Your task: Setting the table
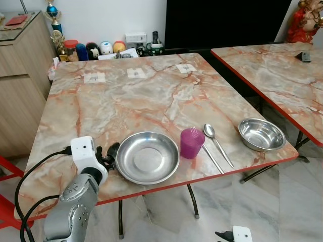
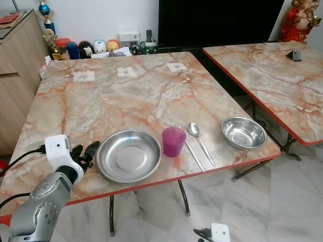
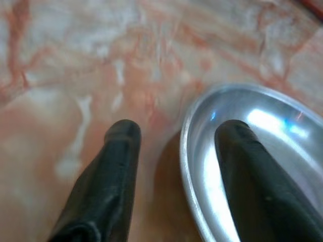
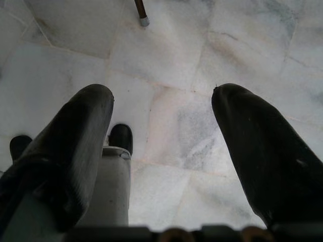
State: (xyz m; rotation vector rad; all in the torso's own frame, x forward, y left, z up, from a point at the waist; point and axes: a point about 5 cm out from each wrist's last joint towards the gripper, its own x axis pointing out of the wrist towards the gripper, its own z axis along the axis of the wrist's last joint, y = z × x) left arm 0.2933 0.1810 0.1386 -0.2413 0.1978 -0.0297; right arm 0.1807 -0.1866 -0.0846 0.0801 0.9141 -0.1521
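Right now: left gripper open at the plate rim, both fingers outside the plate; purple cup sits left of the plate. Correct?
Not quite. The cup stands to the right of the plate, between it and the fork, as the left eye view shows. The rest holds: the left gripper is open at the plate rim, both fingers outside the plate.

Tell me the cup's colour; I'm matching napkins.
Purple cup, clearest in the left eye view.

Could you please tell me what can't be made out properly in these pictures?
- Fork: part hidden behind the purple cup, eye views.
- Paper labels: print too small to read.
- Plate: cut off by the frame edge and blurred, left wrist view; whether the left tool touches its rim is unclear.
- Right tool: hangs over floor.
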